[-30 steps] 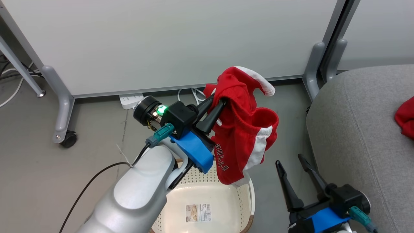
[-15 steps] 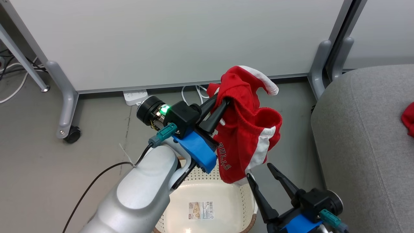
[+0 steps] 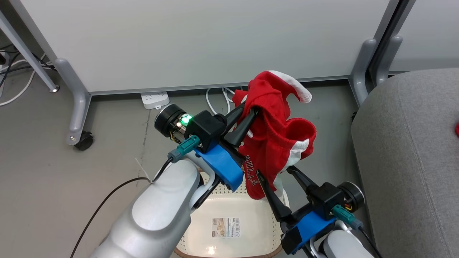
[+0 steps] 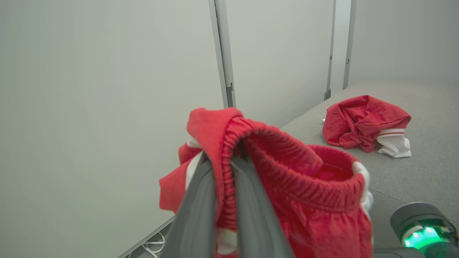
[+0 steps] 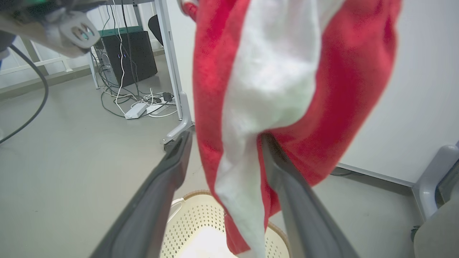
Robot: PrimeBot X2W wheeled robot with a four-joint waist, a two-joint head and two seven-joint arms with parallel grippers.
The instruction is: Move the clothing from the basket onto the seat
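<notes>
1. red shorts (image 3: 276,143) dangle in mid-air, right over the basket (image 3: 258,233).
2. left claw (image 3: 249,110) is clamped tight on their waistband.
3. right claw (image 3: 273,171) is spread wide apart, a finger either side of the white-striped lower edge.
4. second red garment (image 4: 362,122) lies crumpled on the grey seat (image 3: 405,150), over on the right.

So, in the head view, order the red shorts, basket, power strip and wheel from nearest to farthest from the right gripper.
1. Red shorts, hanging inside the open right gripper.
2. Basket, just left, lower.
3. Power strip, upper left.
4. Wheel, far left.
</notes>
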